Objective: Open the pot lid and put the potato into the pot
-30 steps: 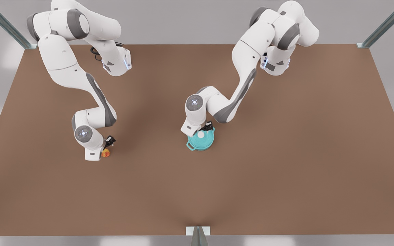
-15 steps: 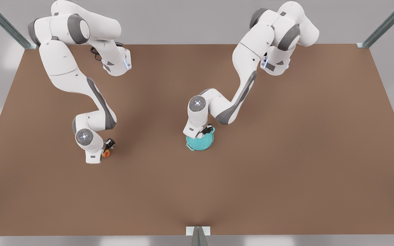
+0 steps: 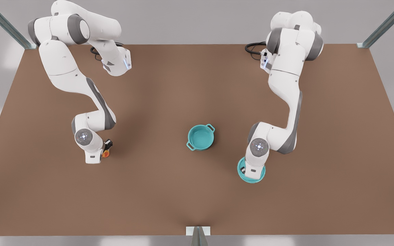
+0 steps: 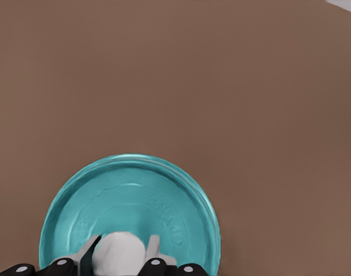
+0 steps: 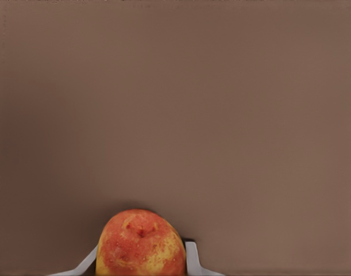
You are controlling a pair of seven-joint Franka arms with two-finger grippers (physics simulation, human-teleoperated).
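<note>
So my left gripper point(image 4: 122, 261) is clamped on the white knob point(image 4: 119, 253) of the pot lid point(image 4: 129, 213), one finger point(image 4: 87, 255) pressed against each side of it. In the front view that's the arm on the front view's right, wrist right over the lid point(image 3: 250, 171), which sits right of the pot and a bit in front of it. I can't really tell from here if the lid is resting on the brown table point(image 3: 197, 191) or hanging just above it, since the wrist covers most of it.

My right gripper point(image 5: 142, 259) is closed on the potato point(image 5: 141, 244), yellow with a big orange-red patch, metal fingers point(image 5: 192, 259) hugging both flanks. In the front view it's over on the front view's left, the potato point(image 3: 105, 154) peeking out beside the wrist, low by the tabletop.

A bit farther back, between the two arms, the pot point(image 3: 200, 137) stands uncovered, teal inside showing, a loop handle on each side. It's well apart from both the lid and the potato.
</note>
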